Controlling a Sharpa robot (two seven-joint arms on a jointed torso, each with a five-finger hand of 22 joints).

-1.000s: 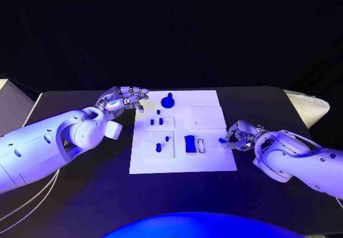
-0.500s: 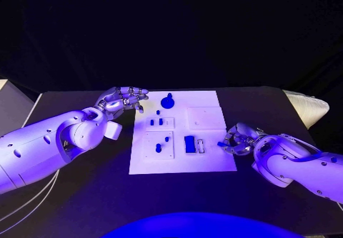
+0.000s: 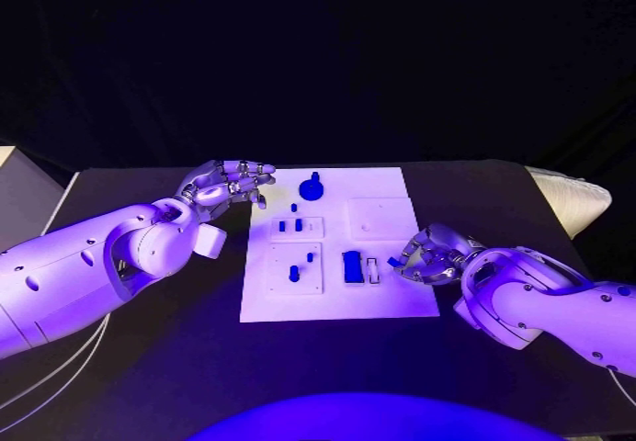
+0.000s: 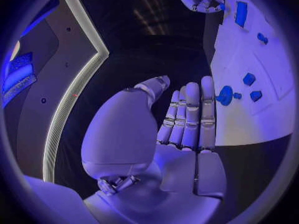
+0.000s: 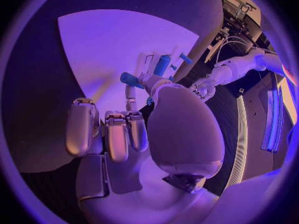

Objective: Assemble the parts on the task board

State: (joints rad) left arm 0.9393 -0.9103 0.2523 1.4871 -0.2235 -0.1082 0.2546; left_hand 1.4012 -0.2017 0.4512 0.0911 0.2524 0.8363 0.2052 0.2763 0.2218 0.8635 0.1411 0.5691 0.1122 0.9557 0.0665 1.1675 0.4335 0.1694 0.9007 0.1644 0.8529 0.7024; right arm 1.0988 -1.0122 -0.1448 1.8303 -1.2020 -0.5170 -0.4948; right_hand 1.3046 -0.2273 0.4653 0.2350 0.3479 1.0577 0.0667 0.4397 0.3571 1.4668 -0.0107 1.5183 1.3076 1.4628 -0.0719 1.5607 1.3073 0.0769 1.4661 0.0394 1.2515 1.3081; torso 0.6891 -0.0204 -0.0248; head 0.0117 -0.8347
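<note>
The white task board (image 3: 384,299) lies mid-table. On it are a round blue part (image 3: 312,188), a blue block (image 3: 353,265) and several small blue pegs, among them a pair (image 3: 289,225). My right hand (image 3: 429,256) hovers at the board's right edge beside the block. It pinches a small blue part (image 3: 395,261) between thumb and a finger; the same small blue part (image 5: 132,79) sits at its fingertips in the right wrist view. My left hand (image 3: 228,182) is raised by the board's far left corner. Its fingers (image 4: 190,115) are partly bent and hold nothing.
A narrow white slot piece (image 3: 372,269) stands just right of the blue block. Two raised white squares (image 3: 380,218) sit on the board. A pale object (image 3: 570,197) lies at the table's right edge. Dark tabletop surrounds the board.
My right hand has moved left with the small blue part, from off the board's right edge to over that edge. The left hand has not moved.
</note>
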